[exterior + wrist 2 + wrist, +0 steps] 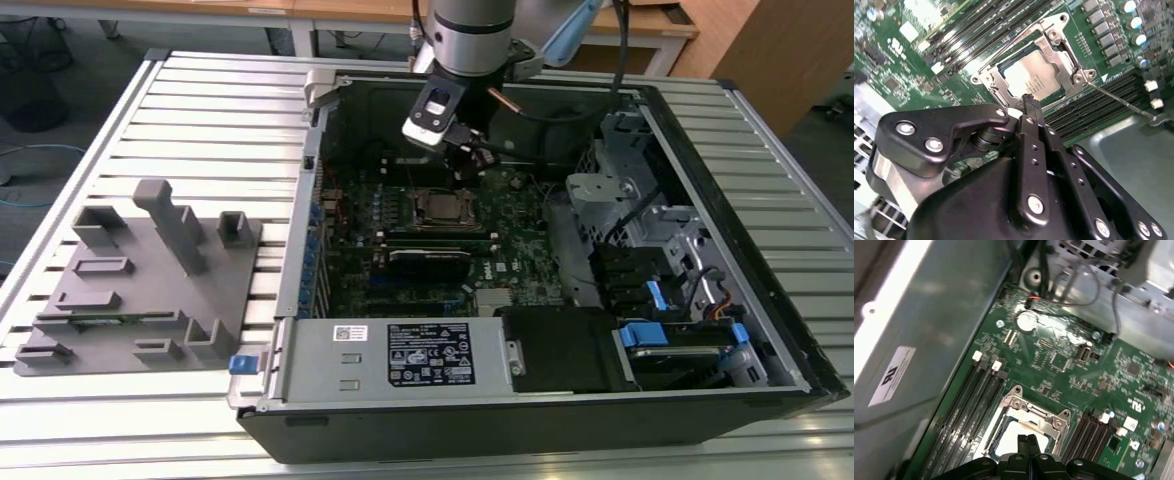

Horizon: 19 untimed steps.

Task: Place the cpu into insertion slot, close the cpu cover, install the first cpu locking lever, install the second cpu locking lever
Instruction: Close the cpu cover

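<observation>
The cpu (1031, 76) lies flat in the insertion slot (445, 208) on the green motherboard, its silver-grey top showing through the window of the cpu cover (1055, 46), which lies down around it. A thin metal locking lever (1121, 101) stretches from one socket corner out over the memory slots. My gripper (1027, 101) hangs just above the socket's edge, shut with nothing between its fingers. In the first wrist view the gripper (1027, 441) hovers over the cpu (1010, 437) and the cover (1030, 409).
The motherboard sits deep in an open computer case (300, 300) on a slatted metal table. Black memory slots (979, 400) flank the socket. Drive cages and cables (641, 250) fill the exterior view's right. A grey fixture block (134, 290) stands at the exterior view's left.
</observation>
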Each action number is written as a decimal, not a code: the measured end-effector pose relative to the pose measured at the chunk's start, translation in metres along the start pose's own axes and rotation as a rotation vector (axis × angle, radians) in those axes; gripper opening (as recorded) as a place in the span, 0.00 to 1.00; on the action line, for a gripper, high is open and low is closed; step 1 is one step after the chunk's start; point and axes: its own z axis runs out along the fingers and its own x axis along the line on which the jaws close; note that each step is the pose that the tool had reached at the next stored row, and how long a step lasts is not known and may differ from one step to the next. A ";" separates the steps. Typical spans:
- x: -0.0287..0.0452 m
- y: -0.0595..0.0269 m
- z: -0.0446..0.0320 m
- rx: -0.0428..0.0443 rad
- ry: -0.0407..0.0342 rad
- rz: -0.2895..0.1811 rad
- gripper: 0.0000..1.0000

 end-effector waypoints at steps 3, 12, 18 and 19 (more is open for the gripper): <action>0.0000 0.0000 0.0002 -0.0026 0.0019 -0.054 0.11; 0.0000 0.0000 0.0009 -0.0106 0.0081 -0.218 0.11; 0.0001 -0.0001 0.0015 -0.0163 0.0127 -0.326 0.11; 0.0001 -0.0001 0.0016 -0.0173 0.0135 -0.345 0.11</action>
